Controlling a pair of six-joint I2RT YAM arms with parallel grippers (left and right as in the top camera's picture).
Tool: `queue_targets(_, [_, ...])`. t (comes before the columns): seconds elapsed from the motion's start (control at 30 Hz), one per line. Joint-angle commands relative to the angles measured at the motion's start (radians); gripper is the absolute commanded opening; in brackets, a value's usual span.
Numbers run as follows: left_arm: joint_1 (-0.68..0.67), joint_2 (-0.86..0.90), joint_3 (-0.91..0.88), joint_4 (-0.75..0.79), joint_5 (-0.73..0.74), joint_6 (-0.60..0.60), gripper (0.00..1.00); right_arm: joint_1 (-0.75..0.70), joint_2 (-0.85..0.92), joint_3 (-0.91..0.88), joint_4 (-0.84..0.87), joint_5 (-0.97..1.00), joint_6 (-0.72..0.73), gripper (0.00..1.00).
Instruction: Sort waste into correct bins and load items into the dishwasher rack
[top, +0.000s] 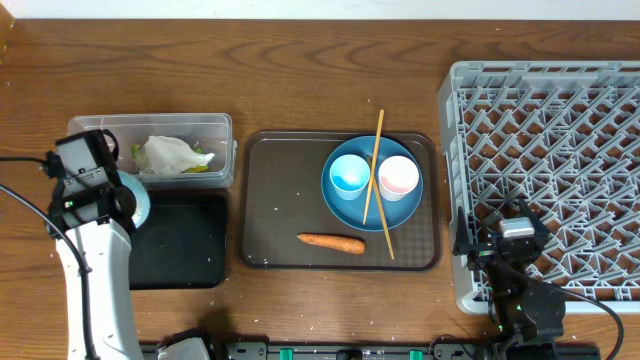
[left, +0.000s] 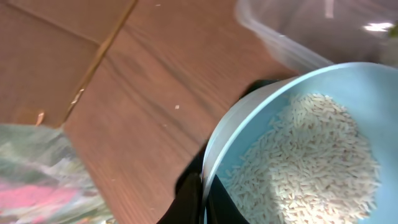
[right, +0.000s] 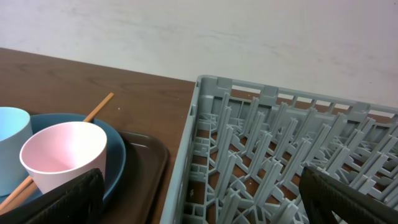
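The overhead camera looks straight down on the whole table (top: 300, 30), serving tray (top: 270, 200) at centre, rack (top: 540, 100) at the right edge. The left wrist camera peers down very close on the pale blue bowl (left: 348, 81), lower right, which the overhead shows at far left. The right wrist camera looks low and level across the rack's corner, white-pink cup (right: 62, 155) at lower left, both shared with the overhead

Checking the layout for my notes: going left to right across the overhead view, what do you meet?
clear tub with the wrapper in it → light blue cup → white-pink cup → dishwasher rack
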Motion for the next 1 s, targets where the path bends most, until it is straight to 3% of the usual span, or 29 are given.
queue_targets(0.0, [-0.023,-0.018,0.034,-0.002,0.092,0.008,0.06,-0.006,-0.001,-0.001,-0.004,-0.004,-0.011,0.99])
queue_targets(0.3, [-0.149,-0.084,0.035,0.012,0.186,-0.041,0.06,-0.007,-0.001,-0.001,-0.004,-0.004,-0.011,0.99])
queue_targets(0.53, [-0.335,-0.154,0.035,0.015,0.402,-0.064,0.06,-0.006,-0.001,-0.001,-0.004,-0.004,-0.011,0.99])
queue_targets(0.8, [-0.53,-0.106,0.032,-0.028,0.492,-0.238,0.06,-0.007,-0.001,-0.001,-0.004,-0.004,-0.011,0.99])
queue_targets(0.97, [-0.63,-0.023,0.026,-0.029,0.491,-0.241,0.06,-0.006,-0.001,-0.001,-0.004,-0.004,-0.011,0.99])
